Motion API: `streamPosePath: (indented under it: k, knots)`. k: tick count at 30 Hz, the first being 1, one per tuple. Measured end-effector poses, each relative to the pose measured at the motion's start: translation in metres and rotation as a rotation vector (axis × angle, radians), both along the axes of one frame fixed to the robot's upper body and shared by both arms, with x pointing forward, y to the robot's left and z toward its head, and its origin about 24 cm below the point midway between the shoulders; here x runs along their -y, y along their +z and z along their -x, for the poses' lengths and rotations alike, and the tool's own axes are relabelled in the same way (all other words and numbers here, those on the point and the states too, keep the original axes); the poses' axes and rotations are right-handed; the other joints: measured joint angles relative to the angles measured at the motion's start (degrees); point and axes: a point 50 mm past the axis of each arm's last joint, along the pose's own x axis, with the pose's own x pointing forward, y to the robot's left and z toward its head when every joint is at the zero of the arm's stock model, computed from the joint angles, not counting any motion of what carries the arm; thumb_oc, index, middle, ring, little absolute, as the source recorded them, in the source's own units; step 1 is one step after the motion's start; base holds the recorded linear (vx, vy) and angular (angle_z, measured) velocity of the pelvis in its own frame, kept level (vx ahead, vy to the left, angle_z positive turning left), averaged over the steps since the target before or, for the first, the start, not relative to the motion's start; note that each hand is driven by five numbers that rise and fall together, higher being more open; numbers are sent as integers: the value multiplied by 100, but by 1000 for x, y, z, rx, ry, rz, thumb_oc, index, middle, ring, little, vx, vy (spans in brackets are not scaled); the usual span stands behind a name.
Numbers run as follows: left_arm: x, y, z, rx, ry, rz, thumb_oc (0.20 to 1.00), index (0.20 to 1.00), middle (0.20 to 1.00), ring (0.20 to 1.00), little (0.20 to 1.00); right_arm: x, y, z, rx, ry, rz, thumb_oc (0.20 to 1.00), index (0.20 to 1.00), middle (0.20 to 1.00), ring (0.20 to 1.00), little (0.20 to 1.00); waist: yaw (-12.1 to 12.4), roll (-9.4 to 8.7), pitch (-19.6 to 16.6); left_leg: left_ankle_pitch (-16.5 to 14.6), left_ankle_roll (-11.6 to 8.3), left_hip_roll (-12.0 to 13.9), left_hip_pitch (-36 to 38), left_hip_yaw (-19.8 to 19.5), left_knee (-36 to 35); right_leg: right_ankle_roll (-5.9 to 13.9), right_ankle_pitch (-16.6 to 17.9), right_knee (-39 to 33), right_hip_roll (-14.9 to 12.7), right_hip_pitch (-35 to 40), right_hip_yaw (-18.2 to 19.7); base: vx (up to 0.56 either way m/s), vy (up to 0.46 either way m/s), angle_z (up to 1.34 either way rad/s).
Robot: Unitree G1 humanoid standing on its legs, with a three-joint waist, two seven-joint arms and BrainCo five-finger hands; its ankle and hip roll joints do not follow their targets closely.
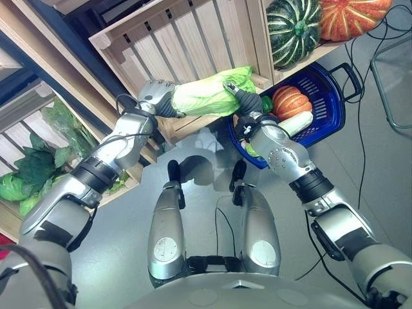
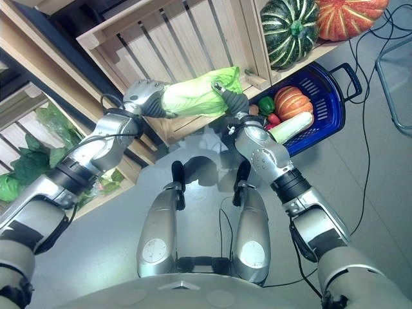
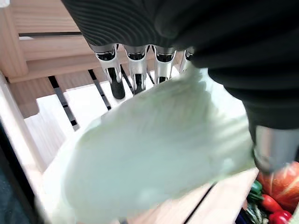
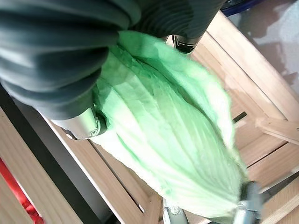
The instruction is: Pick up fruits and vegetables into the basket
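Above: wooden crate [image 1: 193, 38], blue basket [image 1: 325, 103] holding pumpkin [image 1: 291, 101]. Centre: cabbage [image 1: 209, 95] held aloft before crate, beside basket, clasped at opposite ends by left hand [image 1: 156, 98] and right hand [image 1: 248, 103], fingers curled round leaves.

1. We see a slatted wooden crate [image 1: 193, 38], open face toward us.
2. Lower wooden shelf [image 1: 19, 122] at far left.
3. Grey floor [image 1: 206, 180].
4. Metal chair frame [image 1: 393, 71] at right edge; black cable [image 1: 360, 129] runs beside it.
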Motion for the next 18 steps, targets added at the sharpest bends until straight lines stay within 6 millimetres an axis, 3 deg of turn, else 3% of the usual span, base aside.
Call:
streamPosePath:
  k: [10,18]
  knots:
    - [4,-13,1,-176,12,285,1000,1000,1000,1000,1000,5,-1,-3,-2,1,17,200,200,200,200,200,-39,41,-1,21,16,-29,28,33,-81,9,7,-45,-27,0,7,0,0,0]
    - [-15,-49,20,-287,83,576,1000,1000,1000,1000,1000,21,-6,-3,-4,-14,-33,200,200,200,200,200,-40,112,15,29,16,-35,54,48,-170,24,17,-103,-25,11,-9,0,0,0]
